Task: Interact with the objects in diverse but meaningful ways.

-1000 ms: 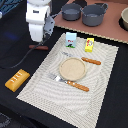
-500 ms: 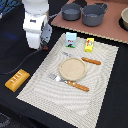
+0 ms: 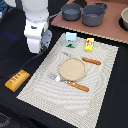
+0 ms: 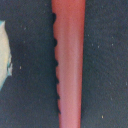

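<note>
Exterior view — one sausage (image 3: pixel 91 61), one yellow box (image 3: pixel 89 44), two pots (image 3: pixel 93 14).

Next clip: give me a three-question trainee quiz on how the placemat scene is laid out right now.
1. True or false: the brown sausage lies inside the tan plate.
2. Multiple choice: where is the orange-yellow ridged block? A) on the striped placemat B) off the placemat, on the dark surface toward the exterior view's left C) in a grey pot
3. Fill in: beside the small white carton, toward the exterior view's right, stands a bright ____ box.

Key: 1 false, it is at the gripper, off the placemat; 2 B; 3 yellow.
</note>
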Controlling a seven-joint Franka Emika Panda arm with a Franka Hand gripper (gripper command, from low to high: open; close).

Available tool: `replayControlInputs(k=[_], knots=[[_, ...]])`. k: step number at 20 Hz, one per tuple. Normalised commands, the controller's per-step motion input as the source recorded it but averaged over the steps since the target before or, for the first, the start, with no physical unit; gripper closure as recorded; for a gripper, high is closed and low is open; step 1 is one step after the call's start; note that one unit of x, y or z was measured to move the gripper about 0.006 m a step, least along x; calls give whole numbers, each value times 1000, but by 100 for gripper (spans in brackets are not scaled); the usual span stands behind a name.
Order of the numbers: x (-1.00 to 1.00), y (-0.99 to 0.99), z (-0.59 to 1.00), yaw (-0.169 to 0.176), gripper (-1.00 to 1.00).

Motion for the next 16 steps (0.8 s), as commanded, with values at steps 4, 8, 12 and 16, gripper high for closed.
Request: replayControlInputs(k=[4,8,12,16], knots=[[-276,-51,-449,29,100],[-241,-41,-411,29,100],[-187,-21,-384,28,100],[-112,0,-316,34,100]])
